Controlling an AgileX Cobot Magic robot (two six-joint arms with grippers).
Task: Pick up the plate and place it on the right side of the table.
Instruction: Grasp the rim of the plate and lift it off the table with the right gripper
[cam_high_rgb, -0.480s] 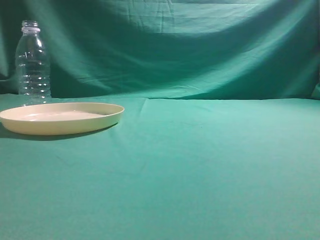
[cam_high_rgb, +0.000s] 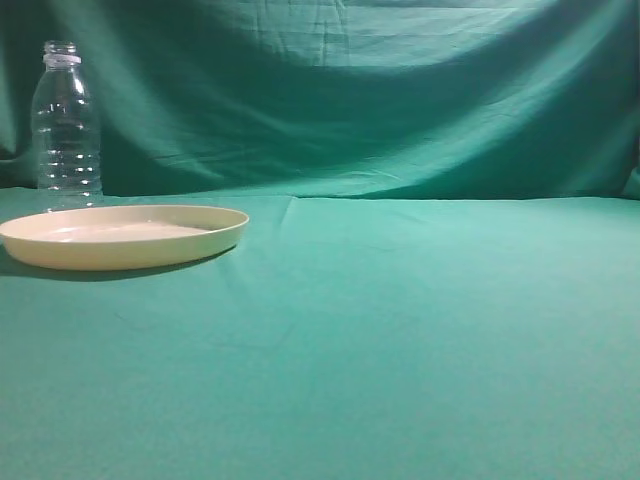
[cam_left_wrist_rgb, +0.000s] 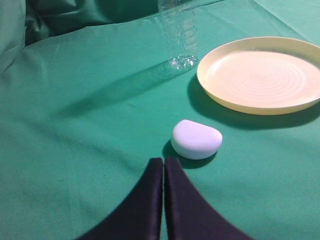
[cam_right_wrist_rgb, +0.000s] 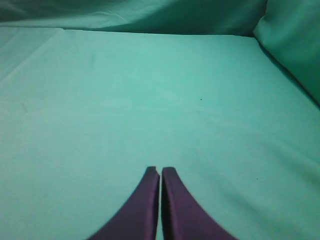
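Teal-green cloth table (cam_high_rgb: 420, 330): I see one cream round plastic plate (cam_high_rgb: 122, 236) far left, one clear plastic bottle (cam_high_rgb: 66, 125) behind. My left hand (cam_left_wrist_rgb: 163, 162) hovers closed near one white rounded pebble-like object (cam_left_wrist_rgb: 196, 139). Right hand (cam_right_wrist_rgb: 160, 172) closed over bare cloth.

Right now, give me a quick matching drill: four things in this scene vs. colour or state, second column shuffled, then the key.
Column 1:
1. plate
2. bottle
3. small rounded object
4. left gripper

Column 2:
A. clear, standing upright behind the plate
B. shut, holding nothing
C. pale yellow, lying flat on the green tablecloth
D. white, lying on the cloth between gripper and plate

Pairs: 1-C, 2-A, 3-D, 4-B
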